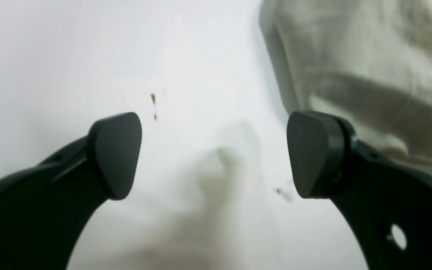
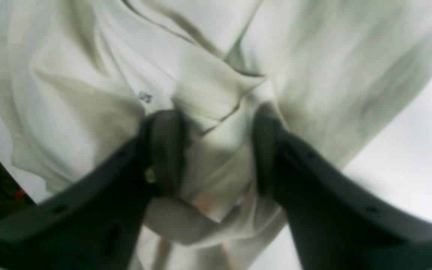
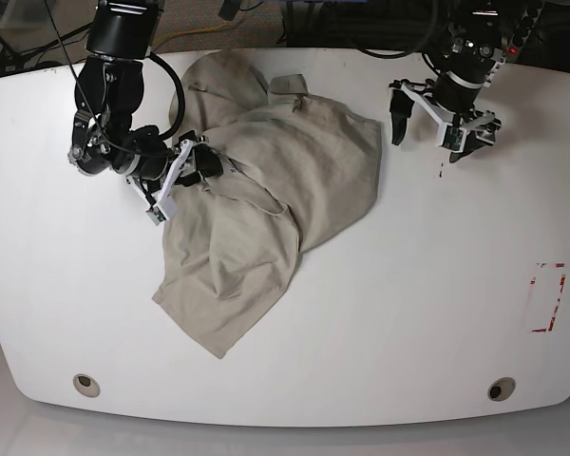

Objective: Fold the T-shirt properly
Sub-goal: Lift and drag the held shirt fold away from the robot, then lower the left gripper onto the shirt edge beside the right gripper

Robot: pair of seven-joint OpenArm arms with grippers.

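Gripping: our right pincer (image 2: 216, 150) closes around a bunched fold of the wrinkled beige cotton T-shirt (image 3: 266, 199); the cloth hides its fingertips.
Left pincer (image 1: 214, 153): we hold it wide apart, the shirt beside one finger, blurred.

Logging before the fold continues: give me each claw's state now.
Left claw: open, empty, beside the T-shirt.
Right claw: closing around a bunched fold of the T-shirt.

The wrinkled beige cotton T-shirt (image 3: 266, 199) sprawls on the white table's (image 3: 408, 313) left half, the black right gripper (image 3: 192, 169) at its left edge, the black left gripper (image 3: 439, 119) well off to its right.
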